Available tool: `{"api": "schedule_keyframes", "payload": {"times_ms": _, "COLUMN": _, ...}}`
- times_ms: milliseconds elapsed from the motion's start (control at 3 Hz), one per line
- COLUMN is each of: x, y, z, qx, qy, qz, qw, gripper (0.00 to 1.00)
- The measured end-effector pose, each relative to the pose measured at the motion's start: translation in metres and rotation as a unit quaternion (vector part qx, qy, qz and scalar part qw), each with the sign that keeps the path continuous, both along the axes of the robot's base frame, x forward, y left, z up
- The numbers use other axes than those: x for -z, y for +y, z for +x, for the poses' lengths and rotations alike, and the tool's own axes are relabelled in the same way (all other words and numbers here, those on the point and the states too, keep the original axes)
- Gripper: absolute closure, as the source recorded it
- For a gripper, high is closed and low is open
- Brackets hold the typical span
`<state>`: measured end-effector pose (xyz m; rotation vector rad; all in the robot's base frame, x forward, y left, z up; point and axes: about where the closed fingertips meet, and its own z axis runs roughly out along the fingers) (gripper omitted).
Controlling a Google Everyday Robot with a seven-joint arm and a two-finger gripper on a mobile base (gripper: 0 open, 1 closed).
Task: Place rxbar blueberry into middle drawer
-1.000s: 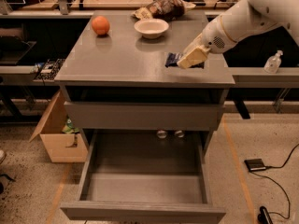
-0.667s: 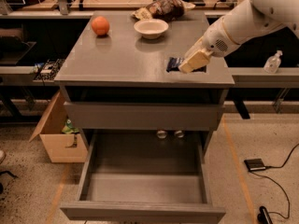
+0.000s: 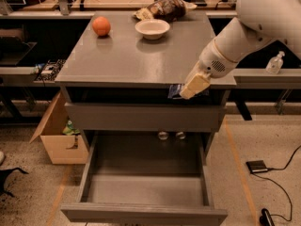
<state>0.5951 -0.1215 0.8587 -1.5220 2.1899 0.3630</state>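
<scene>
Holding the bar (image 3: pixel 175 91) pinched in my gripper (image 3: pixel 186 91), fingers closed tight on it just past the front edge of the top (image 3: pixel 131 60), so it can drop clear into the open drawer (image 3: pixel 146 192) well below me.

The pincer (image 3: pixel 190 87), clamped on the bar (image 3: pixel 175 91), hung just off the tabletop's (image 3: pixel 117 60) front right edge. Below, the drawer (image 3: pixel 143 214) lay open to the top (its rear tucked under the cabinet). Fruit (image 3: pixel 101 26), bowl (image 3: pixel 152 28) and bag (image 3: pixel 164 8) crowded only the tabletop's back.
</scene>
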Motion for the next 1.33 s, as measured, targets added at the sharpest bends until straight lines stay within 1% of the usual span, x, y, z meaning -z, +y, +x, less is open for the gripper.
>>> {"api": "schedule_keyframes", "payload": {"times_ms": 333, "x": 0.030, "y": -0.007, "z": -0.035, "qx": 0.031, "qy": 0.031, "qz": -0.017, "qw": 0.9989, "gripper": 1.00}}
{"api": "schedule_keyframes", "payload": {"times_ms": 667, "x": 0.050, "y": -0.007, "z": -0.045, "qx": 0.030, "qy": 0.050, "qz": -0.023, "qw": 0.9980, "gripper": 1.00}}
{"api": "schedule_keyframes", "payload": {"times_ms": 1000, "x": 0.049, "y": -0.007, "z": -0.045, "qx": 0.030, "qy": 0.049, "qz": -0.023, "qw": 0.9981, "gripper": 1.00}}
{"api": "schedule_keyframes", "payload": {"times_ms": 1333, "x": 0.057, "y": -0.006, "z": -0.049, "qx": 0.033, "qy": 0.053, "qz": -0.016, "qw": 0.9979, "gripper": 1.00}}
